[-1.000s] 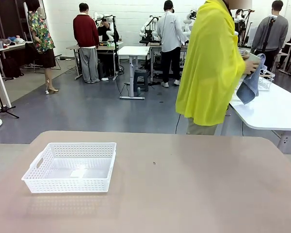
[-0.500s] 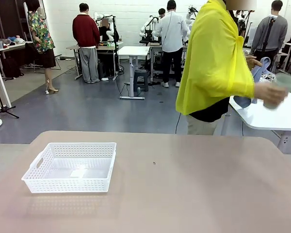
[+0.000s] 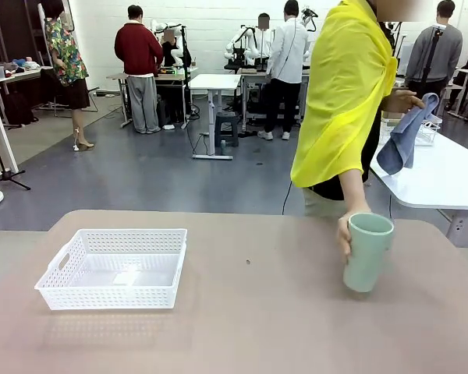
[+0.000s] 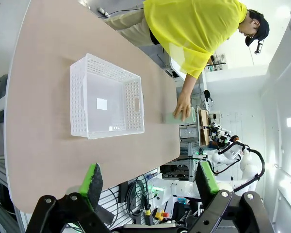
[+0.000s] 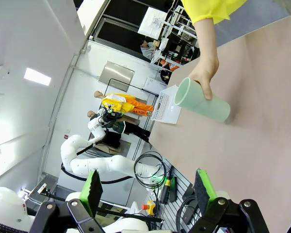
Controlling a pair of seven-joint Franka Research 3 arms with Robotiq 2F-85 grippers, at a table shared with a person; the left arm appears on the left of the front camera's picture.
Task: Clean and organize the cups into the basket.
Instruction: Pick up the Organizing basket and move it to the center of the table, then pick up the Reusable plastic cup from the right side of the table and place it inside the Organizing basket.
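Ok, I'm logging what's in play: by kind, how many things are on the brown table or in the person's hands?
Cups: 1, the mint green cup, gripped in one hand
Baskets: 1, the white basket
Cloths: 1, the grey-blue cloth, in the other hand
Total: 3

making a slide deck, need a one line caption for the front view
A person in yellow holds a mint green cup upright at the table, right of the white basket.
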